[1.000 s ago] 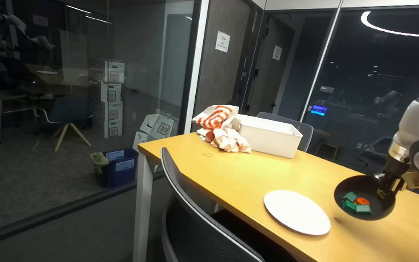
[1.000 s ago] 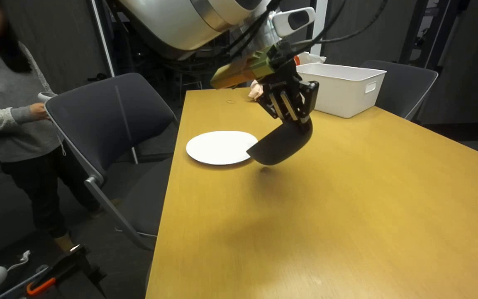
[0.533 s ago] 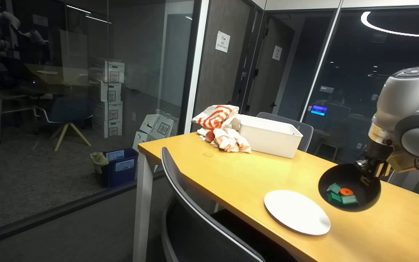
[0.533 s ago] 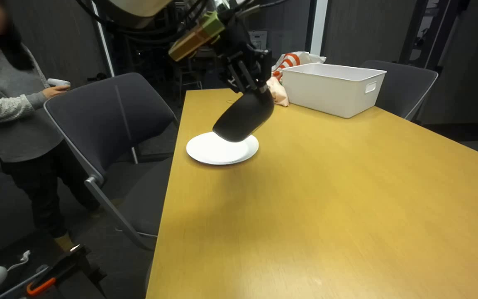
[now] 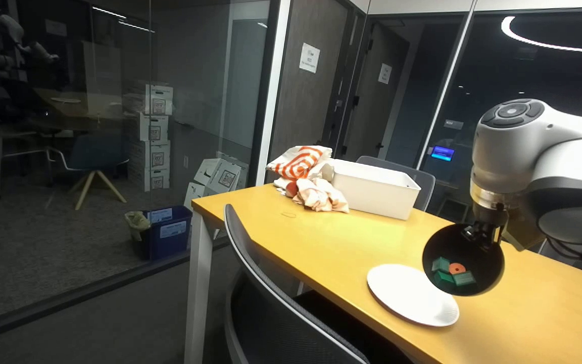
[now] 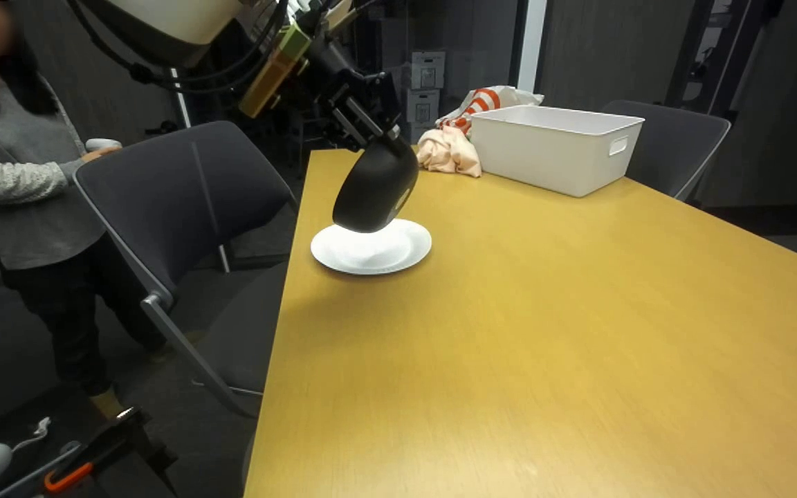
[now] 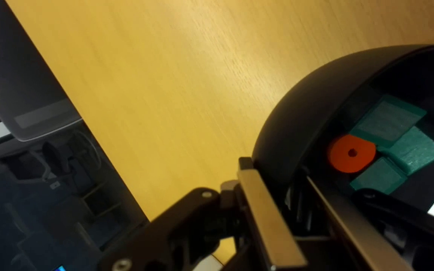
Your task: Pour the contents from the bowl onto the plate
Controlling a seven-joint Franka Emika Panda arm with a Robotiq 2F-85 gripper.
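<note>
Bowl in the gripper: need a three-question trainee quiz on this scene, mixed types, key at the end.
1. True or false: the bowl sits level on the table.
2. Count: how many green pieces show inside the bowl in the wrist view?
3. Short answer: is the pour onto the plate done, and what tells you?

Key
1. False: the gripper holds it raised and tilted, gripping at the rim.
2. Three.
3. Not yet: the green pieces and the orange piece lie in the bowl.
</note>
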